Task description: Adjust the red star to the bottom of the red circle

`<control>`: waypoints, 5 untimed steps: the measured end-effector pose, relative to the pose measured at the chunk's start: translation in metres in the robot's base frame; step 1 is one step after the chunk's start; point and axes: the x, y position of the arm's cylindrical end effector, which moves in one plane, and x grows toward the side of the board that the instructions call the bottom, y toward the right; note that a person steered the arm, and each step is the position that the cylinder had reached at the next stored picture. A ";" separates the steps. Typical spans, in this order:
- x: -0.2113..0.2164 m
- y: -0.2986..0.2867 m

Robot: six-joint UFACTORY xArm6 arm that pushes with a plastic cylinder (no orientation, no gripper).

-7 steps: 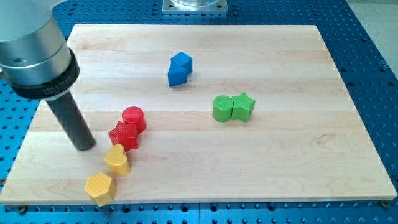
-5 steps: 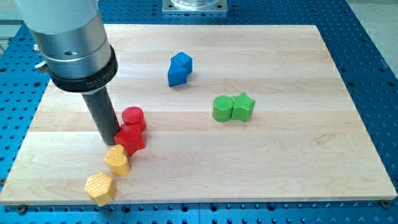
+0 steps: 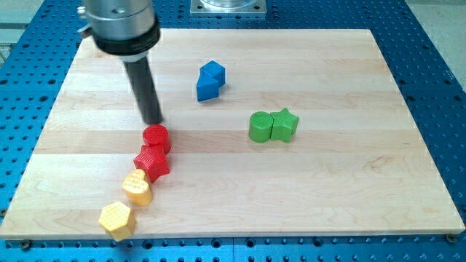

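The red circle (image 3: 156,137) lies on the wooden board (image 3: 328,182), left of centre. The red star (image 3: 151,163) sits just below it and touches it. My tip (image 3: 152,120) is on the board right above the red circle, a small gap away from its top edge. The dark rod rises from the tip to the grey arm body at the view's top left.
A yellow heart-shaped block (image 3: 137,188) touches the red star from below left. A yellow hexagon (image 3: 116,220) lies near the bottom-left edge. A blue block (image 3: 210,80) sits top centre. A green round block (image 3: 260,126) and a green star (image 3: 285,124) touch at the right.
My tip has moved from the left of the red star up and right to just above the red circle. The red star was nudged slightly right, under the circle.
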 end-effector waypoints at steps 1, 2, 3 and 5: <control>-0.011 0.039; -0.009 0.063; 0.030 0.063; 0.065 0.040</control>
